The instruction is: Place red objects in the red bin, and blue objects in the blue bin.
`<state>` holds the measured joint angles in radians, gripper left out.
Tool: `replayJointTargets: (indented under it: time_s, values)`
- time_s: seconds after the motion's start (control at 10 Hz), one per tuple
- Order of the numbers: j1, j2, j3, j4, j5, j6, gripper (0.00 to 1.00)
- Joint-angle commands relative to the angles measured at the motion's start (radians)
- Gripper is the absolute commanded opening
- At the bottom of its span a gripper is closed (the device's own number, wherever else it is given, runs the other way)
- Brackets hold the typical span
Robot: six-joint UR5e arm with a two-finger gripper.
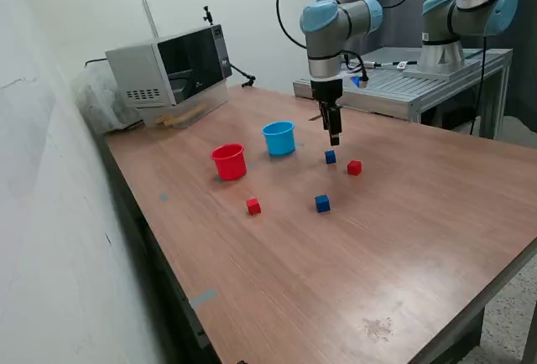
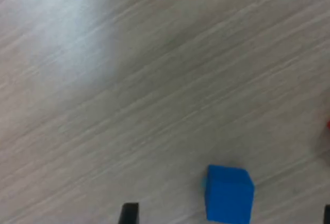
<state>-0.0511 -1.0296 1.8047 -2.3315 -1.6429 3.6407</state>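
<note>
From the exterior view's left: a grey microwave with a dark glass door sits at the back of the wood-grain bench; no writing on it can be read. Next comes the red bin, a round tapered plastic cup, upright, with the light-blue blue bin just beside it. A small red cube lies in front of the red bin. Further right, a dark-blue cube sits near the front, a second blue cube lies directly below the tool, and a second red cube rests beside it. The tool hangs above the bench, holding nothing (its fingers apart, seen at the wrist picture's edge)
</note>
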Motion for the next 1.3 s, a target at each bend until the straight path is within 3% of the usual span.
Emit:
replayJointTargets:
  time_s: [0.0,0.6,0.7,1.2]
  values:
    - [0.000,0.040,-0.004,-0.026,0.000,0.013,1.00]
    - [-0.001,0.063,-0.008,-0.028,0.003,0.013,1.00]
    - [-0.001,0.068,-0.008,-0.028,0.003,0.013,0.00]
    - [0.002,0.074,-0.018,-0.029,0.008,-0.010,0.00]
